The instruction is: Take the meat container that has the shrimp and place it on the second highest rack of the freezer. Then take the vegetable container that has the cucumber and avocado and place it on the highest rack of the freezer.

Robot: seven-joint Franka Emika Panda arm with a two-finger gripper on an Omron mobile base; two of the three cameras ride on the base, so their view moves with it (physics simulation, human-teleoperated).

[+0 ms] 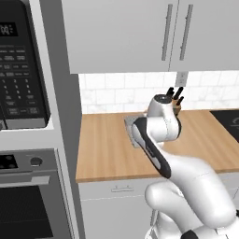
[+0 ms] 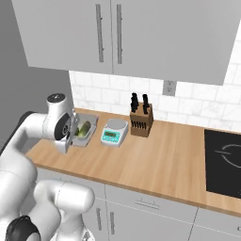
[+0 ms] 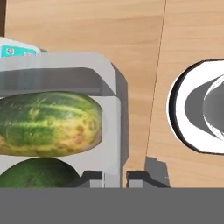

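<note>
Over the bench (image 2: 155,155), the hand (image 3: 115,177) straddles the vegetable container's (image 3: 111,127) wall beside cucumber (image 3: 48,123) and avocado (image 3: 37,173), seemingly clamped on it.

Wooden counter (image 2: 155,162), white marble-tile backsplash (image 2: 197,106), grey upper cabinets (image 2: 141,37) with 2 bar handles, built-in oven (image 1: 28,200), black cooktop (image 2: 225,162)

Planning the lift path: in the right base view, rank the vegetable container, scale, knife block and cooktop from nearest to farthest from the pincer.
1. Vegetable container, right at the pincer, by the wall.
2. Scale, next along the counter.
3. Knife block, beyond the scale.
4. Cooktop, far right end.
</note>
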